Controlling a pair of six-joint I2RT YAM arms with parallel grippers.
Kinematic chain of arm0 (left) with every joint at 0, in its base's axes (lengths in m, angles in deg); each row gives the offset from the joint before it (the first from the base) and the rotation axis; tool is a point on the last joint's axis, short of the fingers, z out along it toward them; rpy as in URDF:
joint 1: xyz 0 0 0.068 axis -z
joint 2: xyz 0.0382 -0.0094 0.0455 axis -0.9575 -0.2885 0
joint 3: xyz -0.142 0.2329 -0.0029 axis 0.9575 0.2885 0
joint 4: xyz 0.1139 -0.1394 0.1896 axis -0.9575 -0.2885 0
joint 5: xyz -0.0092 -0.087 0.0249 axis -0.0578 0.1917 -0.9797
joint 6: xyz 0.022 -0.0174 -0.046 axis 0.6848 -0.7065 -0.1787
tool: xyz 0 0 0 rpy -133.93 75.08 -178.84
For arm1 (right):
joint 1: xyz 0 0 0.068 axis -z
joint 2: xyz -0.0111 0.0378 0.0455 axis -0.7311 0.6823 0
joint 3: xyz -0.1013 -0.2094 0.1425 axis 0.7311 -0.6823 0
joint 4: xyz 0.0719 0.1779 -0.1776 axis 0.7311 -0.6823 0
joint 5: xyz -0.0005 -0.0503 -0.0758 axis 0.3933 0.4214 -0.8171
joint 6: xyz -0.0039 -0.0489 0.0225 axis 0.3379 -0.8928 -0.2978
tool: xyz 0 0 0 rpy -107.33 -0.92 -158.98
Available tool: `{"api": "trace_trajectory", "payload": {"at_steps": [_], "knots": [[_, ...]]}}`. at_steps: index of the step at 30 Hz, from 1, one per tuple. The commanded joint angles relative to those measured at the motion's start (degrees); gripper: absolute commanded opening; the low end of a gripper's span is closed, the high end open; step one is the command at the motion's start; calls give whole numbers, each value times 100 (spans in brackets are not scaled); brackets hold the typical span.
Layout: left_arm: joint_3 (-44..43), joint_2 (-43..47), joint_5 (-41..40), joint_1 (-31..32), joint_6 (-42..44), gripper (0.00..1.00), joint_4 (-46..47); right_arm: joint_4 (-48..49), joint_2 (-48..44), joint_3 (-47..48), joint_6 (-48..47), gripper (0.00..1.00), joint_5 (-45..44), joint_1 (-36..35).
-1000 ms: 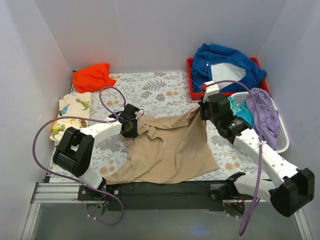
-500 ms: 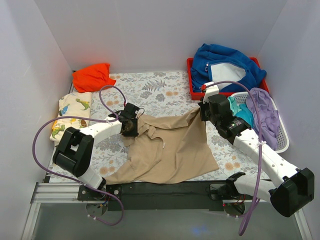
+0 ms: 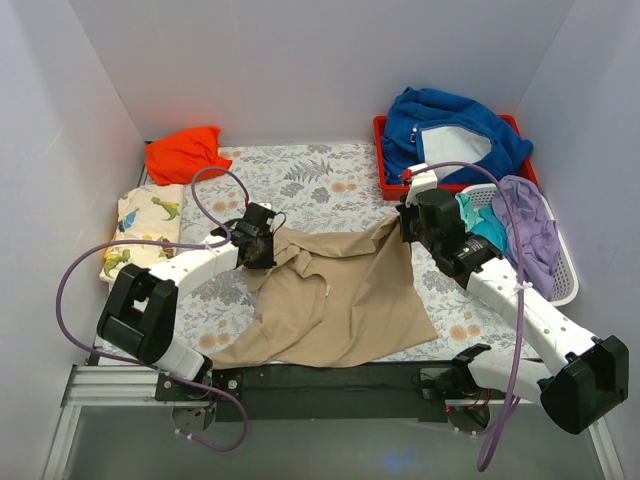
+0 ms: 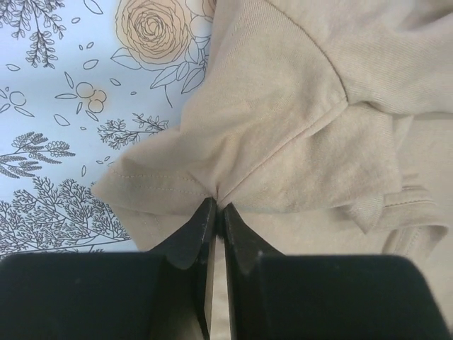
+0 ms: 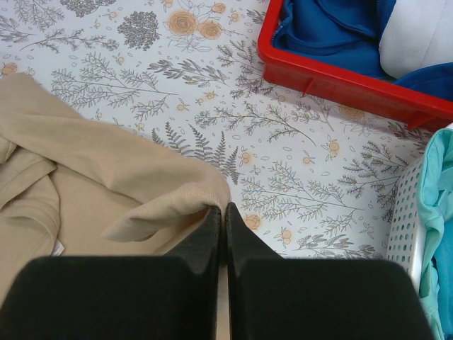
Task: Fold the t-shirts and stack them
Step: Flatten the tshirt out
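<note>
Tan t-shirt [image 3: 340, 300] lies crumpled mid-worktop [image 3: 300, 170], not yet folded. Your left hand [image 4: 214, 212] is clenched on a stitched hem at the shirt's left edge. Your right hand [image 5: 221, 211] is clenched on a rolled fold at its far right corner. Step in hand, by my judgement: spreading it flat. Next move calls for drawing both hands apart evenly, raised above the worktop. Orange t-shirt [image 3: 182, 152] and dinosaur-print t-shirt [image 3: 140, 225] sit far left.
</note>
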Motion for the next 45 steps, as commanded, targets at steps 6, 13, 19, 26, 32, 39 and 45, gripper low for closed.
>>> {"api": "trace_trajectory", "payload": {"at_steps": [6, 13, 19, 26, 32, 39, 45], "knots": [[-297, 410, 23, 18, 147, 0, 122, 156, -25, -13, 41, 1, 46, 37], [-323, 305, 41, 18, 208, 14, 44, 165, -16, -4, 32, 1, 54, 37], [-261, 217, 85, 18, 208, 18, 97, 148, 10, 13, 23, 1, 89, 37], [-253, 155, 137, 18, 234, 0, 149, 156, -7, -4, 32, 1, 98, 37], [-349, 505, -82, 18, 313, 0, 132, 139, -112, 22, -12, 1, 107, 46], [-1982, 961, -899, 9, 393, 0, -1080, -335, -824, 426, -319, 1, -297, 46], [-2827, 1815, -1364, 9, 419, 0, -1423, -1108, -1404, 760, -564, 1, -455, 46]]}}
